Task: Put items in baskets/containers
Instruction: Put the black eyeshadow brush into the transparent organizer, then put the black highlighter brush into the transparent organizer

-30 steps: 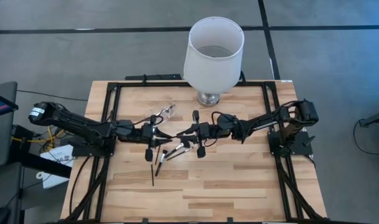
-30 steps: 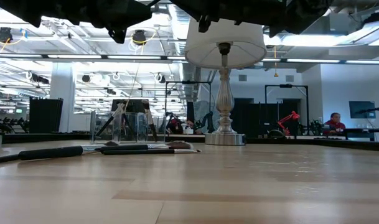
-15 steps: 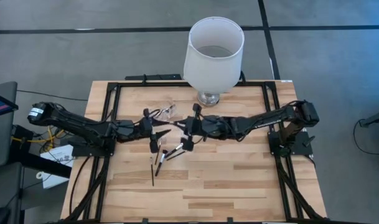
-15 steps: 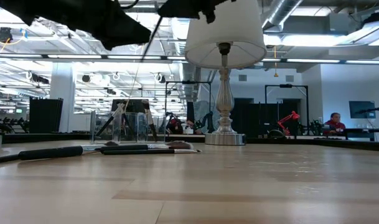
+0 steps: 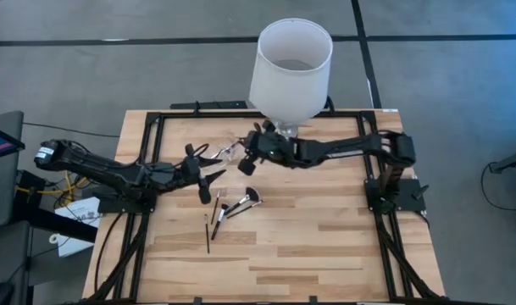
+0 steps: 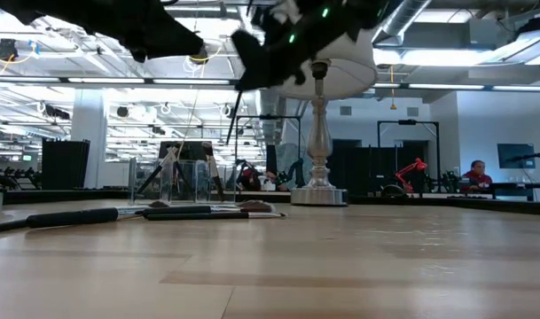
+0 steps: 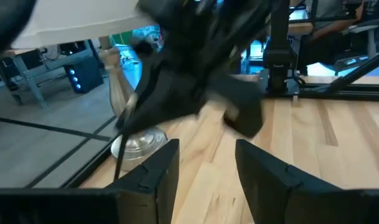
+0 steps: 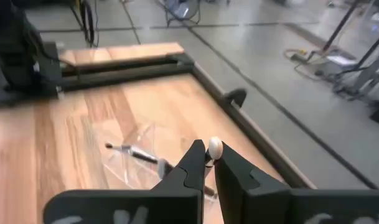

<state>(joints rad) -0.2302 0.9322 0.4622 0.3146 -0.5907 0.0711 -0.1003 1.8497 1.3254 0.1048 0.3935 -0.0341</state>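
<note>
the pale wooden plank table stands on a grey concrete floor crossed by dark lines. behind it is a large hall with long ceiling strip lights and silver ducts (a seated person in red is far away). a white lampshade sits on a silver lamp base.

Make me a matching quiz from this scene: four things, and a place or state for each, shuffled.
1. right gripper
2. left gripper
3. fan brush
4. clear holder

A. lying on bare wood, mid-table
B. open
C. by the lamp's base
D. shut on a thin brush

Pairs: 1-D, 2-B, 3-A, 4-C
</note>
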